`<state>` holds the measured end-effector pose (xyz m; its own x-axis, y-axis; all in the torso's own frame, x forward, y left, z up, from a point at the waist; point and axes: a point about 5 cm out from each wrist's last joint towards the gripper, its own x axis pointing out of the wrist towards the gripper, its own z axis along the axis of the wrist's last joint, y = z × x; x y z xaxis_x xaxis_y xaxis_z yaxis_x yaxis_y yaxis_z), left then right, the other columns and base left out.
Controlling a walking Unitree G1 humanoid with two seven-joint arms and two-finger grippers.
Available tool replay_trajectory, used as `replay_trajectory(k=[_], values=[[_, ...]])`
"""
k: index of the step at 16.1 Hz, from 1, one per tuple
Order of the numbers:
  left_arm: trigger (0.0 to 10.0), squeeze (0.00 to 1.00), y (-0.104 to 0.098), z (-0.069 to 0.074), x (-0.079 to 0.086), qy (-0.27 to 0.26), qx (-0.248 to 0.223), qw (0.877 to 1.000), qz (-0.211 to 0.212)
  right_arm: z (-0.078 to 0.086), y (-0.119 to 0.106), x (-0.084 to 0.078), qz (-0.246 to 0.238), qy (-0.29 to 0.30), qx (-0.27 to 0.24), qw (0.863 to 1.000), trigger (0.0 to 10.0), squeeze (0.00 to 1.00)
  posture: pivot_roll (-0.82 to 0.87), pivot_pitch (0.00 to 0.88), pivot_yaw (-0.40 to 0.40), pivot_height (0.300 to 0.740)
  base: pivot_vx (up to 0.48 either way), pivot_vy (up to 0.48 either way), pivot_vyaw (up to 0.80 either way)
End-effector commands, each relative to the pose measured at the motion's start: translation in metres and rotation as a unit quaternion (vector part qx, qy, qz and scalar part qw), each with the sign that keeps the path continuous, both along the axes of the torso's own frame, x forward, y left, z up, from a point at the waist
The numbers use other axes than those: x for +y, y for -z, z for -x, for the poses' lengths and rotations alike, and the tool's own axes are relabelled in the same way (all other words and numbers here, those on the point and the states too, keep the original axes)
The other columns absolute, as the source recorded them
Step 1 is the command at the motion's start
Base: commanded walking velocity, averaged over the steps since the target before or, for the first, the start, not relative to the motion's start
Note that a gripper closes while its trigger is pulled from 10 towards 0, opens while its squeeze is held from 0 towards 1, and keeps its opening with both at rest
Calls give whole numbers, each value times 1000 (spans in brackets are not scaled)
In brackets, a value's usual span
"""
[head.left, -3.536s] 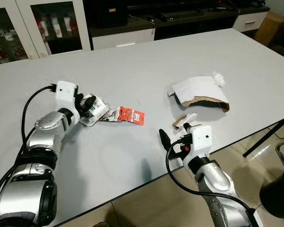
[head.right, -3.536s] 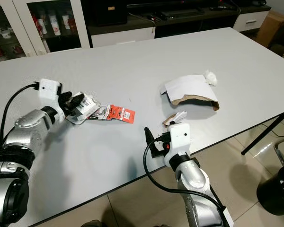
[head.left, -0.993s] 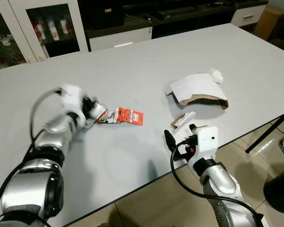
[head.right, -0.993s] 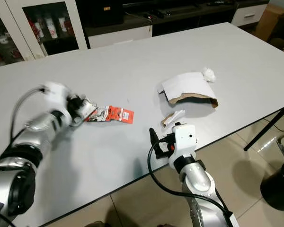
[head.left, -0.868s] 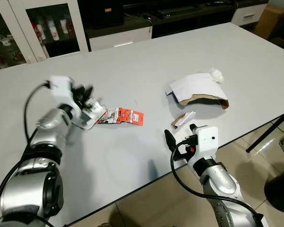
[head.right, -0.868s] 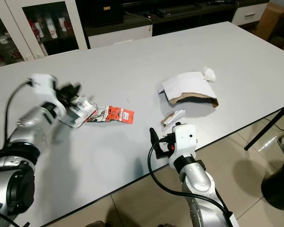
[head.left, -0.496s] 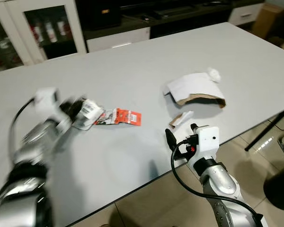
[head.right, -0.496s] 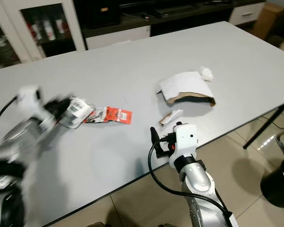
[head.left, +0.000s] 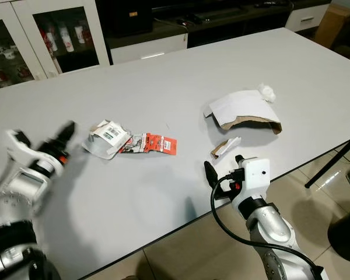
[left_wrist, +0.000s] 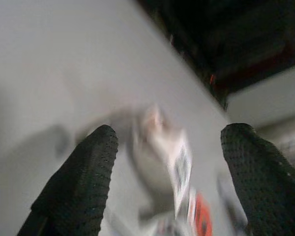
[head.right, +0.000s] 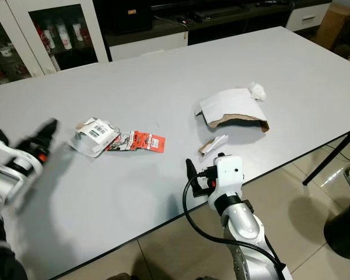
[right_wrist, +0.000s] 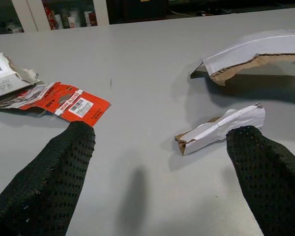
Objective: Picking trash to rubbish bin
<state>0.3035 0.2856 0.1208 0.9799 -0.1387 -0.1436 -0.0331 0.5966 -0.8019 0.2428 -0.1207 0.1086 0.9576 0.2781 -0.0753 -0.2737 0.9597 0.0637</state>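
Grey table (head.left: 163, 76) spreads across the left eye view, with trash scattered on it. A torn white packet (head.left: 107, 139) lies flat toward the robot's left, touching a red card (head.left: 159, 143) just beside it. Farther right lies a large torn cardboard sheet (head.left: 245, 111) with a small white wad (head.left: 267, 92) at its far corner, and a small cardboard scrap (head.left: 226, 147) sits nearer the table's edge. The left gripper (head.left: 63, 133) is blurred, apart from the packet and holding nothing. The right gripper (head.left: 213, 175) hangs at the near table edge, close to the scrap. A dark bin (head.left: 345, 236) stands on the floor at the far right, clear of the table's near edge.

The right eye view gives the same layout; glass-door cabinets (head.right: 23, 29) stand behind the table.

In the left wrist view, blurred, the two black fingers (left_wrist: 83, 172) stand wide apart, released, with the packet between them but beyond the tips.

In the right wrist view the fingers (right_wrist: 54, 177) are spread wide and empty, the scrap near one tip, the red card beyond the other.
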Motion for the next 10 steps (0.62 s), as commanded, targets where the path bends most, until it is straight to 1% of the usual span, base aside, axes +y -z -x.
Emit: replay_trajectory(k=[1,2,3,4,5,6,8,10], values=[[10000,1000,5,2,-8,22,32,999,-25,1,0,-1,3,2,2,1000,10000,0,-51,38,36,740,0,0,0],[10000,1000,9,1,-10,15,47,998,-36,0,0,-1,4,1,1,1000,10000,0,-51,38,36,740,0,0,0],[10000,263,11,-1,-11,12,58,998,-38,0,0,-1,4,1,1,1000,10000,0,-49,44,37,740,0,0,0],[10000,0,11,-2,-12,13,70,996,-49,2,0,0,3,1,2,1000,10000,0,-46,46,39,740,0,0,0],[10000,0,11,-2,-10,6,78,995,-57,3,0,1,3,0,2,1000,10000,0,-47,48,43,740,0,0,0],[10000,0,11,-3,-9,0,83,995,-54,4,1,2,3,0,3,1000,10000,0,-48,50,47,740,0,0,0],[10000,0,12,-6,-13,5,82,996,-41,5,2,2,3,2,5,1000,10000,0,-49,52,48,740,0,0,0],[10000,0,12,-15,-21,13,71,997,-15,6,2,2,2,1,6,1000,10000,0,-51,54,48,740,0,0,0]])
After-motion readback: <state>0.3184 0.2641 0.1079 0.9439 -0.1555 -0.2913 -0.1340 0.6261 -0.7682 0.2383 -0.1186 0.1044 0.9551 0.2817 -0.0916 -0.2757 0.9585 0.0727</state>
